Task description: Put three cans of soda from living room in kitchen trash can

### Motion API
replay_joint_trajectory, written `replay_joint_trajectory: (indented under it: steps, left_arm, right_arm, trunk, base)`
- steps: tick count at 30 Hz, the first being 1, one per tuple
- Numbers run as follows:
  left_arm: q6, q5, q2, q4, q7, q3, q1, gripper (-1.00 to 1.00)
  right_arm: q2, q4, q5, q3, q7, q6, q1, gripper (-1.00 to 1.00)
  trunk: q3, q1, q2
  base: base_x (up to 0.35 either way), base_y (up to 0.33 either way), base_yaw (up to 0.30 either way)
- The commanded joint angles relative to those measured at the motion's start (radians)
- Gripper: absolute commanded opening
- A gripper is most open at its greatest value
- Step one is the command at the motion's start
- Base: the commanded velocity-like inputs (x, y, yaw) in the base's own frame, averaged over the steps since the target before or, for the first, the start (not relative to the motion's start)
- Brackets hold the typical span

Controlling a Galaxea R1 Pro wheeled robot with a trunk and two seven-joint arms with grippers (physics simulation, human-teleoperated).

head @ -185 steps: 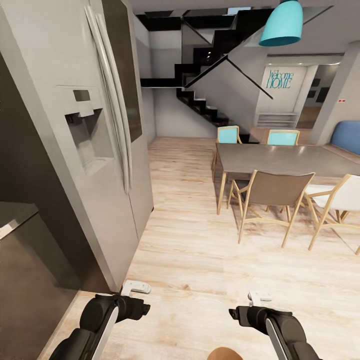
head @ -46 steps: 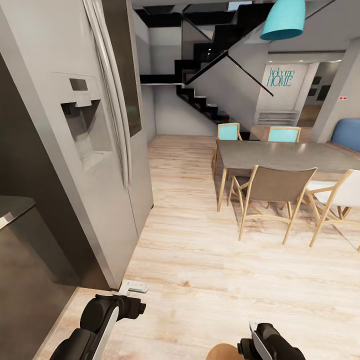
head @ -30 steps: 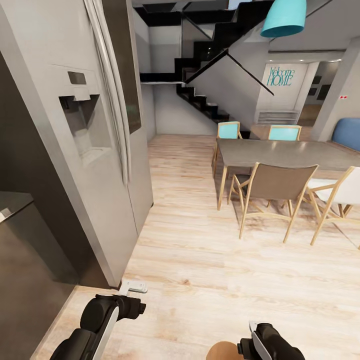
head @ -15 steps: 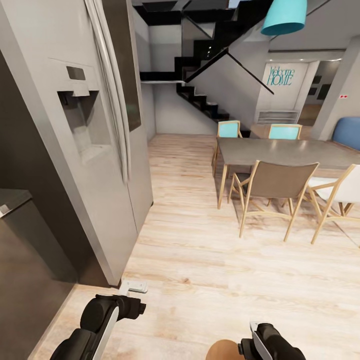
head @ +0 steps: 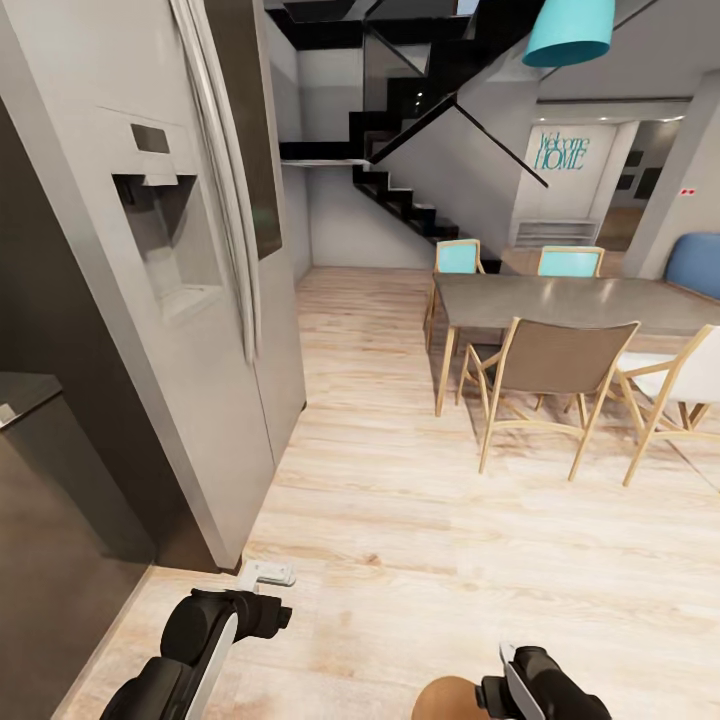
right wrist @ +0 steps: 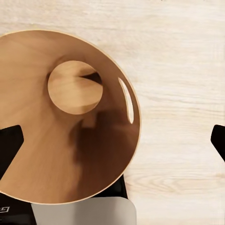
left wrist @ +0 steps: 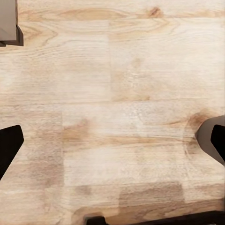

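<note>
The tash can (head: 447, 698), a round copper-brown bin, stands on the wood floor at the bottom edge of the head view. In the right wrist view I look down into it (right wrist: 51, 159); its inside is bare and an oval slot (right wrist: 126, 101) cuts the wall. My right gripper (right wrist: 113, 143) hangs open above the bin's rim, its dark fingertips (right wrist: 9, 145) wide apart. My left gripper (left wrist: 112, 140) is open over bare planks, and it also shows beside the fridge's foot (head: 265, 575). The cans of soda are out of view.
A tall grey fridge (head: 150, 300) and a dark counter (head: 40, 480) stand close on my left. A dining table (head: 570, 300) with wooden chairs (head: 550, 370) fills the right. Black stairs (head: 400, 190) and a blue sofa (head: 695, 265) lie farther off. Wood floor (head: 370, 430) runs between the fridge and the table.
Over six seconds my right arm drew back and down over the bin. In the last second only the whole view drifted slightly; neither arm moved.
</note>
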State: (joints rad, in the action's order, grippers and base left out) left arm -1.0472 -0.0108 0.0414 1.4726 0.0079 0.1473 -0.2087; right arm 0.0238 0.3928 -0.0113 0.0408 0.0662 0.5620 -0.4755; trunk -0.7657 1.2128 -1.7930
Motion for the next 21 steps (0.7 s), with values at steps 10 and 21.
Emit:
replay_joint_trajectory:
  steps: [10, 21]
  left_arm:
    - [0.000, 0.000, 0.000, 0.000, 0.000, 0.000, 0.000, 1.00]
    - [0.000, 0.000, 0.000, 0.000, 0.000, 0.000, 0.000, 1.00]
  right_arm:
    - [-0.003, 0.002, -0.008, 0.000, -0.009, -0.005, 0.000, 1.00]
    - [0.002, 0.001, -0.009, 0.007, -0.012, -0.008, 0.000, 1.00]
  trunk:
    - [-0.008, 0.000, 0.000]
    - [-0.028, 0.012, -0.021]
  base:
    - [0.000, 0.000, 0.000]
    - [0.000, 0.000, 0.000]
